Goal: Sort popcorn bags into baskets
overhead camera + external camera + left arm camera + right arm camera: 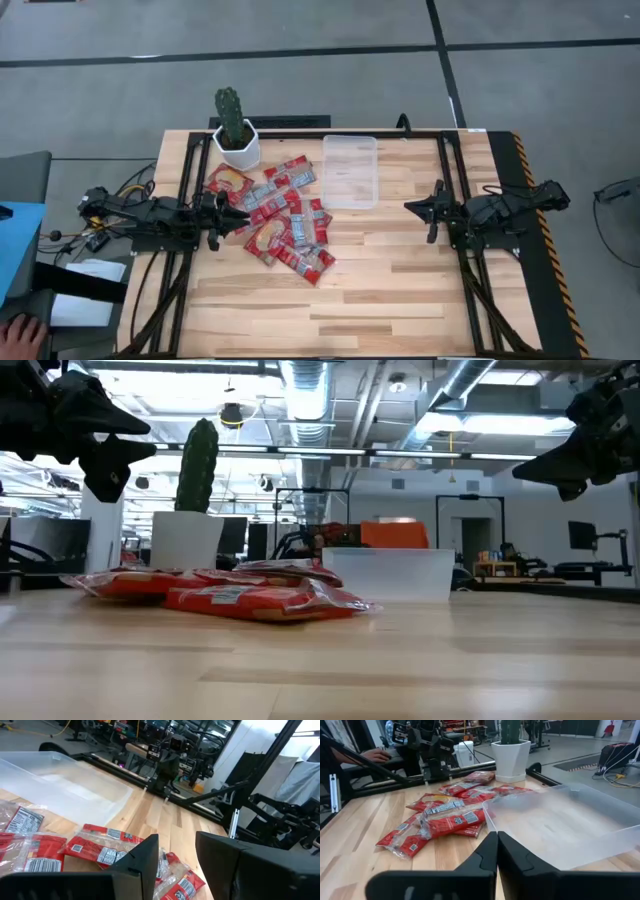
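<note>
Ten-odd popcorn bags (pixel 280 215) lie heaped just ahead of the parted-fingered left gripper (pixel 238 217), far nearer it than the closed, empty right gripper (pixel 411 206)

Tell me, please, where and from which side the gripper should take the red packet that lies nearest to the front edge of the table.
That packet lies flat at the pile's edge, its outer end on bare wood. I would grip that free end from above, fingers across its short width. The left gripper, open, is nearest.
</note>
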Action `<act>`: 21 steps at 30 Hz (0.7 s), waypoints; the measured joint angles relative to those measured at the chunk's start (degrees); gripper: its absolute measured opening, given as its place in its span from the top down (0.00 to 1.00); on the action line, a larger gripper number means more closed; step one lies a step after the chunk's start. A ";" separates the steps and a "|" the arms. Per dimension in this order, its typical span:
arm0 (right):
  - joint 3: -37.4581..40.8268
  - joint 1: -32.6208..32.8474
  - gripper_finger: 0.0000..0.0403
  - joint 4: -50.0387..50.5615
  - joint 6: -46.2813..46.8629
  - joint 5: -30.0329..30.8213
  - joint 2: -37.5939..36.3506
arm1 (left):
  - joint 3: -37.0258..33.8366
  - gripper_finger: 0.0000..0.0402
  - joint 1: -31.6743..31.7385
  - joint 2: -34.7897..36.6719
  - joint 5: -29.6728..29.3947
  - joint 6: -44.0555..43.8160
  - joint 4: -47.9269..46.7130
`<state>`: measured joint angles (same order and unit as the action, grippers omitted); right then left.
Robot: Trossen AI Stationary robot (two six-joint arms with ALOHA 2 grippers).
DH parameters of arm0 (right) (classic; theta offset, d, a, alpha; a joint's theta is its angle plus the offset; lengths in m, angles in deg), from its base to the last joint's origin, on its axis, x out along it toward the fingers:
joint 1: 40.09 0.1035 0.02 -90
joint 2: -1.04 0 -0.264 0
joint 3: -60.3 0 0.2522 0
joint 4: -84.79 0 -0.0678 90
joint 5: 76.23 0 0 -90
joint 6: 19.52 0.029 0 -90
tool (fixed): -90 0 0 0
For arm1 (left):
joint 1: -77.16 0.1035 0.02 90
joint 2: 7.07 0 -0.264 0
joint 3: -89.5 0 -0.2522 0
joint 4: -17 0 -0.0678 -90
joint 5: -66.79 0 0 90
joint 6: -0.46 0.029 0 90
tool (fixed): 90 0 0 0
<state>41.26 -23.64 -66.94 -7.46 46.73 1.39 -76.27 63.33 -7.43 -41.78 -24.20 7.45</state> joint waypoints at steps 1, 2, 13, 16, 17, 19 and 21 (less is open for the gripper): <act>0.00 0.00 0.92 0.00 0.00 0.01 0.01 | 0.00 0.70 0.00 -0.01 0.01 0.00 0.01; -0.02 0.00 0.92 0.00 0.00 0.01 0.01 | 0.00 0.70 0.00 0.00 0.00 0.00 0.00; -0.01 0.01 0.91 -0.01 0.00 0.01 -0.01 | 0.00 0.70 0.00 -0.01 0.01 0.00 0.00; 0.00 0.00 0.91 0.00 0.00 0.01 0.01 | 0.00 0.70 0.00 -0.02 0.00 0.00 0.00; -0.02 0.00 0.91 0.00 0.00 0.01 -0.01 | 0.00 0.70 -0.01 0.00 0.02 0.00 0.00; -0.01 0.00 0.92 0.00 0.00 0.01 0.00 | 0.00 0.70 0.00 0.00 0.00 0.00 0.00; -0.02 0.00 0.92 0.00 0.00 0.01 0.00 | 0.00 0.70 -0.01 0.00 0.01 0.00 0.01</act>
<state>41.23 -23.63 -66.94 -7.46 46.74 1.39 -76.27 63.32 -7.43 -41.77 -24.20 7.46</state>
